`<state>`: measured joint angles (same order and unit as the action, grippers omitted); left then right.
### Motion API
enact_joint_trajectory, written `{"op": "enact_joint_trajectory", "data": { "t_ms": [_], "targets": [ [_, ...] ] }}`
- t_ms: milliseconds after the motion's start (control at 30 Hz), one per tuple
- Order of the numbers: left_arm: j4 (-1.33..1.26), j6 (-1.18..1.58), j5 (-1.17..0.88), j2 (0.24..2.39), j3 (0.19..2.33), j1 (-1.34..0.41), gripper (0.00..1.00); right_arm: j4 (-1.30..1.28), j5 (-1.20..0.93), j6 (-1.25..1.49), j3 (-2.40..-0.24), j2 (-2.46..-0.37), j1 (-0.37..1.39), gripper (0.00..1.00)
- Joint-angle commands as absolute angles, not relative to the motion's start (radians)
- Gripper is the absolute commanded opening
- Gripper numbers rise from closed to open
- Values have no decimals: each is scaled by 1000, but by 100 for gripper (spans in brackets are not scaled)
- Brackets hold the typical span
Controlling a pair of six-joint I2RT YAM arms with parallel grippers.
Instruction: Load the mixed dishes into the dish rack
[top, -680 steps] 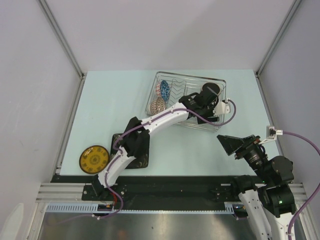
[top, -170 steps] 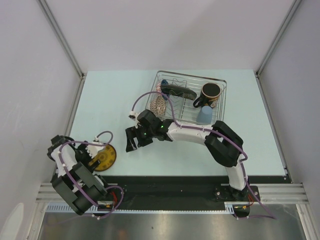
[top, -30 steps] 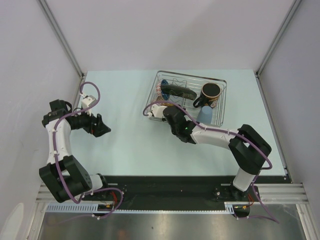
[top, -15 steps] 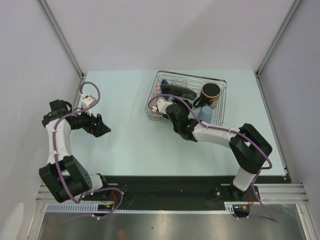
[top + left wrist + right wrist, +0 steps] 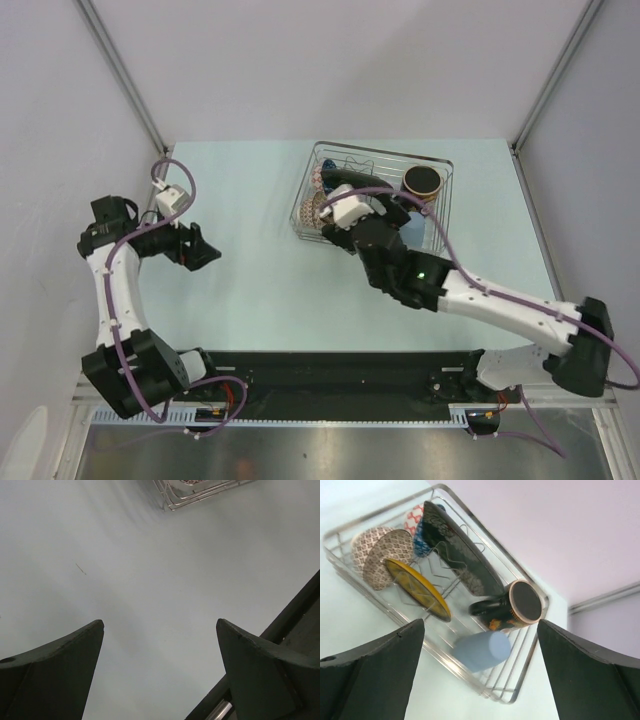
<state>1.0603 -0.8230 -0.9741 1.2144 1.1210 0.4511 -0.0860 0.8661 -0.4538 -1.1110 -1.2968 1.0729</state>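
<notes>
Loading looks to be at its closing step: every piece I can pick out sits inside the rectangular silver wire dish rack [image 5: 380, 151] at the far side of the pale blue-green table [image 5: 150, 580]. In the right wrist view the small round yellow patterned plate [image 5: 417, 591] stands on edge between the prongs. Beside it the black square floral plate [image 5: 462, 550] leans in a further slot. The beige-pink patterned bowl [image 5: 385, 560] rests on its side at the rack's left end, and the blue patterned bowl [image 5: 422, 542] behind it is mostly hidden (only a sliver of blue shows). The black mug with red inside [image 5: 512, 606] stands upright and the light-blue cup [image 5: 482, 650] lies on its side in the other section, close together. The right gripper [image 5: 480, 627] hovers above the rack with its fingers spread wide, holding and touching nothing. The left gripper [image 5: 160, 622] is equally wide apart and empty, over bare table well to the left of the rack. With nothing left outside the rack that I can see, the next move probably calls only for lifting the right arm clear without catching the wire rim or nudging the upright plates.
</notes>
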Motion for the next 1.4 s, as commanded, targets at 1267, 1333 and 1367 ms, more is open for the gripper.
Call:
{"op": "enact_joint_trajectory", "data": {
  "t_ms": [1267,1333,1367],
  "targets": [
    [595,-109,-407,914,977,-72,100,-747,486,436,-1101,-966,848,100],
    [592,-110,-408,917,976,-72,100,-742,486,430,-1101,-965,850,100],
    [594,-112,-408,917,974,-74,100,-739,485,428,-1101,-963,848,100]
  ]
}}
